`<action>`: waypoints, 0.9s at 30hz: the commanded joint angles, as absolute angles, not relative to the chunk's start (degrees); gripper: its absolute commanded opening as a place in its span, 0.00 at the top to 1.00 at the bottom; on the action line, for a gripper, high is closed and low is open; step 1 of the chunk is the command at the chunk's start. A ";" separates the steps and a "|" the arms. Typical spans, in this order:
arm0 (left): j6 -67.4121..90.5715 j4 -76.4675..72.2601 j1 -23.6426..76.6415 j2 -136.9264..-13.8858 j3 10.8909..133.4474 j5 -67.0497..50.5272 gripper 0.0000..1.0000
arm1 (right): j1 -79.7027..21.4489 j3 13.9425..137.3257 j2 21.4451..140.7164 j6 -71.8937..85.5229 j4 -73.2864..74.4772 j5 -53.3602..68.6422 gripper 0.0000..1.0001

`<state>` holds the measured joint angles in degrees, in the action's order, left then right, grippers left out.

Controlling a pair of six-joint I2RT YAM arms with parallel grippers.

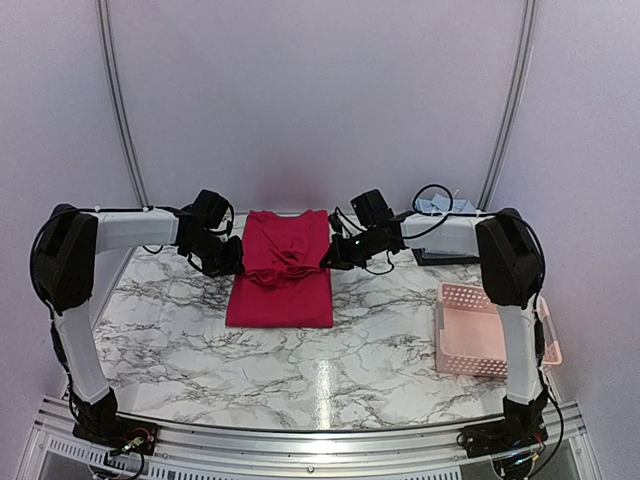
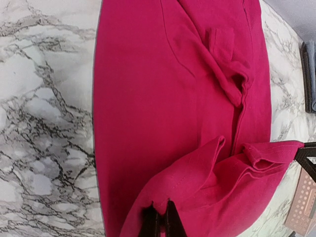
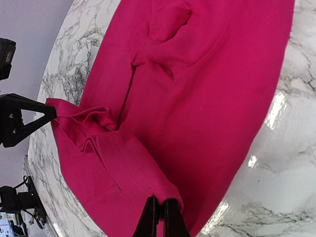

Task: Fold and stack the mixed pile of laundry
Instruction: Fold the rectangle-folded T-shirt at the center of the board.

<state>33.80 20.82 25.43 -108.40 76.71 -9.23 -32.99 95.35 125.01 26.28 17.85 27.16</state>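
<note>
We're watching one magenta-red garment (image 1: 280, 295) lying flat mid-counter (image 1: 170, 340), with one pink basket (image 1: 478, 345) sitting at the right edge. Two arms are reaching inward from either side. The left tool (image 2: 161, 211) and the right tool (image 3: 160, 203) are each clenching a fold of the garment around the middle of its length.

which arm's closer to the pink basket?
Right. The right arm pinches the magenta garment on the edge facing the basket; the left arm pinches the opposite edge, garment between it and the basket.

White links (image 1: 130, 228), black joints (image 1: 65, 255), looping cables (image 1: 432, 192).
</note>
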 commanded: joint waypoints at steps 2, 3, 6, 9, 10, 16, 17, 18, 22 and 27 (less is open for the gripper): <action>30.96 20.30 22.91 -112.92 82.69 -12.41 1.00 | -30.67 102.01 128.79 25.64 19.49 29.47 1.00; 30.60 20.28 22.64 -113.73 83.65 -12.44 1.00 | -30.35 102.79 129.40 25.64 19.28 29.86 1.00; 30.45 20.22 21.38 -116.13 86.09 -13.43 1.00 | -29.75 104.64 131.58 25.98 18.66 30.99 1.00; 30.13 20.13 20.10 -118.08 88.08 -13.53 1.00 | -29.33 107.15 133.63 26.07 18.43 31.62 1.00; 29.67 20.13 19.78 -118.85 88.89 -13.72 1.00 | -29.14 107.90 134.20 26.08 18.33 31.76 1.00; 28.37 20.10 18.42 -123.25 93.49 -16.51 1.00 | -27.59 111.31 137.16 26.59 18.32 32.15 1.00; 28.24 20.05 18.33 -123.89 94.18 -16.61 1.00 | -27.33 111.54 137.46 26.79 18.23 32.17 1.00; 27.88 20.04 18.36 -124.51 95.17 -16.89 1.00 | -27.11 111.86 137.77 26.96 17.99 32.17 1.00; 27.66 20.04 18.22 -126.09 96.90 -16.11 1.00 | -26.72 113.86 139.20 26.91 18.02 32.87 1.00; 28.06 19.52 16.82 -126.54 97.70 -15.87 1.00 | -26.61 116.18 140.74 27.26 17.63 33.96 1.00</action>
<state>29.02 20.67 18.24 -125.56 95.77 -16.01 -26.98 112.77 139.15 26.76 18.50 32.75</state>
